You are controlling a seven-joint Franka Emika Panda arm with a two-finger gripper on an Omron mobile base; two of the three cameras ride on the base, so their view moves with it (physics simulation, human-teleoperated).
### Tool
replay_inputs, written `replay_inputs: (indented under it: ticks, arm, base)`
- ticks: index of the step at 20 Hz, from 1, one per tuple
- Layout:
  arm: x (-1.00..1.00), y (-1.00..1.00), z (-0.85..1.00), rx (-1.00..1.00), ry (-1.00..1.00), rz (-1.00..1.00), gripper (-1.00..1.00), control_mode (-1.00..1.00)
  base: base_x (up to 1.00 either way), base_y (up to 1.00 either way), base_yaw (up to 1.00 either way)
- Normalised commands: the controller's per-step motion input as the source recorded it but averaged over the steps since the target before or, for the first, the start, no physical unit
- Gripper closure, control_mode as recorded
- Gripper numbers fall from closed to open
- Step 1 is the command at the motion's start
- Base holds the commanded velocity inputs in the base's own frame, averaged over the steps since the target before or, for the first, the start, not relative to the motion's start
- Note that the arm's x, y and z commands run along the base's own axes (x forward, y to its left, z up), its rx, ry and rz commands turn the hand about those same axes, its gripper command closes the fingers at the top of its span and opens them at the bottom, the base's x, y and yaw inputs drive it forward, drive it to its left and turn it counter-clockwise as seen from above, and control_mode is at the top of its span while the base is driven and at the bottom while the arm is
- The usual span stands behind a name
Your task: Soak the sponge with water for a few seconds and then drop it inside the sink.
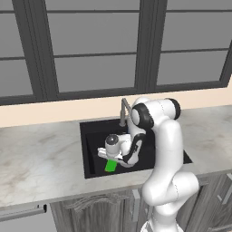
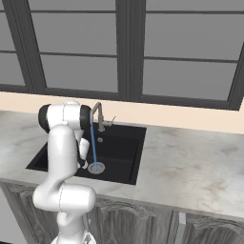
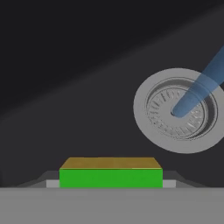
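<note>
Left base view: gripper (image 1: 110, 159) low over black sink (image 1: 90, 136), green sponge (image 1: 110, 165) at fingertips.

Right base view: water (image 2: 93, 145) falls from faucet (image 2: 97, 114) onto drain (image 2: 96, 167).

Hand view: sponge (image 3: 110, 174) sits between fingertips, beside stream (image 3: 199, 89), apparently poised for drop; whether jaws clamp or have let go, cannot tell.

A bright green sponge (image 3: 110, 177) with a yellow-orange layer is seen above a matte-black sink (image 3: 65, 87), beside a silver drain (image 3: 177, 110) struck by light-blue water (image 2: 93, 145).
</note>
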Motion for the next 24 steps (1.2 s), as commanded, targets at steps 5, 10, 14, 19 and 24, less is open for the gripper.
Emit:
replay_inputs:
  ticks: [5,10,14,19,24]
  arm:
    - [0.0,0.02,0.28,0.0,0.0,0.0,-1.0,-1.0]
    - [0.0,0.03,0.68,0.0,0.0,0.0,-1.0,-1.0]
    - [0.0,0.07,0.74,0.0,0.0,0.0,-1.0,-1.0]
    - [-0.03,0.18,0.64,0.0,0.01,0.0,-1.0,-1.0]
    - [0.0,0.18,0.79,0.0,0.04,0.0,-1.0,-1.0]
  base:
    - [0.0,0.0,0.0]
    - [0.0,0.0,0.0]
    - [0.0,0.0,0.0]
    - [0.0,0.0,0.0]
    - [0.0,0.0,0.0]
